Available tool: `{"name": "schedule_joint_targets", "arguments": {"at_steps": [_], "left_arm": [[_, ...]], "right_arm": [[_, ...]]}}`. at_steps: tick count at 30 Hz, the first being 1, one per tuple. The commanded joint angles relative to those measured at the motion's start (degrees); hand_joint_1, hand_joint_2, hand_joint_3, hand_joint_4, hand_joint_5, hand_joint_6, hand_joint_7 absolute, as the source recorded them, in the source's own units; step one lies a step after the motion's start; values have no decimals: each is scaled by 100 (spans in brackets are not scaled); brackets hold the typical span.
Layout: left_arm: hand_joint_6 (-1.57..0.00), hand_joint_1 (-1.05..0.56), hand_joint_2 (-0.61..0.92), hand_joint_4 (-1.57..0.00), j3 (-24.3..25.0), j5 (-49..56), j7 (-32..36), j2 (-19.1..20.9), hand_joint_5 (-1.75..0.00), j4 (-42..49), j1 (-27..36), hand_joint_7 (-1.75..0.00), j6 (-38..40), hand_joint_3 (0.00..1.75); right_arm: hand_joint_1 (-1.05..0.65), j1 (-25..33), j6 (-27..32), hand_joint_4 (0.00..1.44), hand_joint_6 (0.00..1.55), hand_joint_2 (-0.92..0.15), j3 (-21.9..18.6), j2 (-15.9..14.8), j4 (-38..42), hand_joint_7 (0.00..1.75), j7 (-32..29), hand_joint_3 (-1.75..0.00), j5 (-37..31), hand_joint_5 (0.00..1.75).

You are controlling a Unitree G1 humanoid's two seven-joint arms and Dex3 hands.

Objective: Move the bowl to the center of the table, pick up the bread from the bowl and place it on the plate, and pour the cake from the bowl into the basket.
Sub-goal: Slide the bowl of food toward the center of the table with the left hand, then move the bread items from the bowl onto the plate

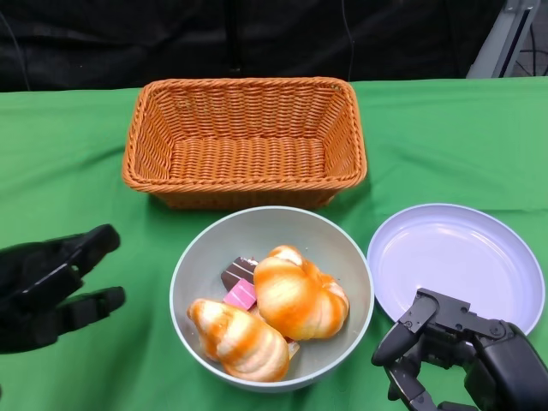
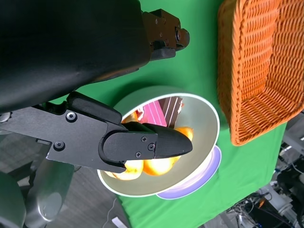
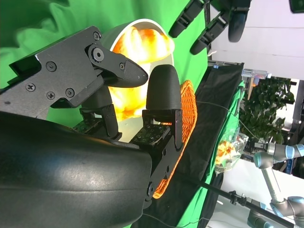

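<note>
Right hand (image 1: 454, 355) hovers with fingers close together and empty, just right of the bowl (image 1: 353, 257), nearer the upper bread roll (image 1: 298, 293) than the empty, spread left hand (image 1: 51, 287); plate (image 1: 514, 257) lies just behind it.

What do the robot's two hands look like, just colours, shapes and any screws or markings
Both are black. The left hand has thick, rounded matte fingers. The right hand looks more angular, built of flat black plates. In the wrist views, each shows a smooth rounded black shell, flat links dotted with small screw heads, and blunt rounded fingertips. No markings or cables show on them.
</note>
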Motion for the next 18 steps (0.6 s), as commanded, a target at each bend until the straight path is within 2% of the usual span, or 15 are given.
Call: {"name": "schedule_joint_targets", "arguments": {"at_steps": [1,3,5,6,8,11,14,18], "left_arm": [[-3,-60,92,0,37,234,-45,256,0,-57,291,-1,-784,28],[-12,-56,92,-9,-257,692,-241,396,-5,-121,652,-5,-1990,29],[-25,-54,92,-27,-484,1069,-442,490,-12,-48,915,-9,-3013,32],[-28,-54,92,-30,-519,1254,-463,428,-13,63,1032,-9,-3588,32],[-47,-48,92,-51,-504,1549,-331,144,-15,342,1221,-9,-4701,18],[-68,-35,92,-73,-454,1862,-97,-321,-16,988,1335,-10,-6410,9],[-84,-25,92,-87,-353,1924,-67,-571,-16,1594,1241,-10,-7441,11],[-101,-13,92,-102,-266,1907,-212,-678,-21,2472,992,-13,-8637,22]], "right_arm": [[-11,6,-106,73,68,-61,-63,-41,89,127,15,-89,40,157],[-11,1,-148,73,68,-62,-84,-50,139,127,31,-89,54,157],[-10,-1,-187,73,68,-62,-101,-56,176,127,37,-88,51,157],[-10,1,-190,73,68,-62,-108,-56,184,127,40,-88,57,157],[-10,3,-217,72,68,-62,-137,-65,208,127,55,-88,80,157],[-10,35,-243,72,68,-62,-192,-78,229,126,96,-88,152,156],[-10,68,-308,72,68,-62,-237,-93,248,125,116,-87,138,156],[-10,138,-429,71,68,-62,-316,-134,279,124,177,-87,172,154]]}}
